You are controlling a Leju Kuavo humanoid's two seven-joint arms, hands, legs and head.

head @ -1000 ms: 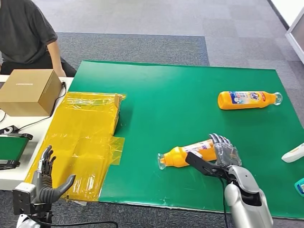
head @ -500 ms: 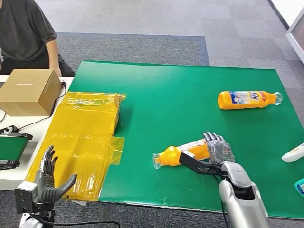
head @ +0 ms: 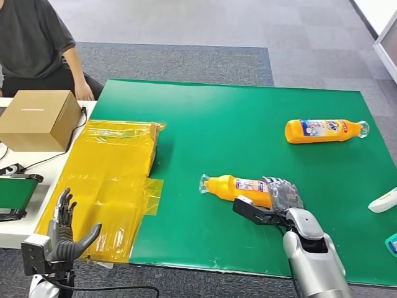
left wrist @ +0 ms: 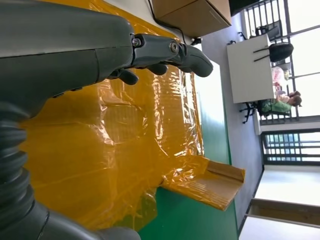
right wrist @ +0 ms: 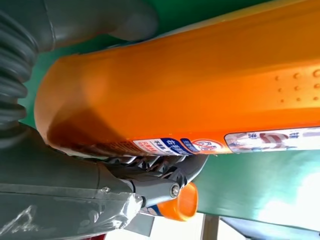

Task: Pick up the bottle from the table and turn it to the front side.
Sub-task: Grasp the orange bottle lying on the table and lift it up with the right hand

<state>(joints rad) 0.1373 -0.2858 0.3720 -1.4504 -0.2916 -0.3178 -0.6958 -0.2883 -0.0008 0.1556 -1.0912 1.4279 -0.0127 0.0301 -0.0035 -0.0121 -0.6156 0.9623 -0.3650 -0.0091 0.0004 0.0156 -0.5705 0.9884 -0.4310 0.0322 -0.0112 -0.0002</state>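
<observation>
At the upper left of my head view a person [head: 35,43] in a dark shirt sits behind a brown cardboard box [head: 40,118], with a cable running from the box along the white side table [head: 18,230]. At the lower left my left hand [head: 66,239] hangs off the table's near corner, released, its fingers spread apart and gripping nothing. Just beyond it lies a crinkled yellow plastic sheet [head: 112,180], covering the left end of the green table mat [head: 224,124]; my left wrist view shows that same sheet close under my fingers [left wrist: 166,50], not touching them.

Toward the lower centre lies the bottle [head: 231,187], orange, on its side, its clear cap pointing toward the left and slightly up in the frame. My right hand [head: 281,195] grasps its base end; the right wrist view shows the orange body [right wrist: 196,90] pressed between my thumb and my darker fingers, the printed label strip facing the fingers.

In the upper right a second orange bottle [head: 325,130] lies on the mat, cap to the right, well apart from mine. At the right edge sit a white object [head: 384,200] and a teal one [head: 392,243], both cut off by the frame.
</observation>
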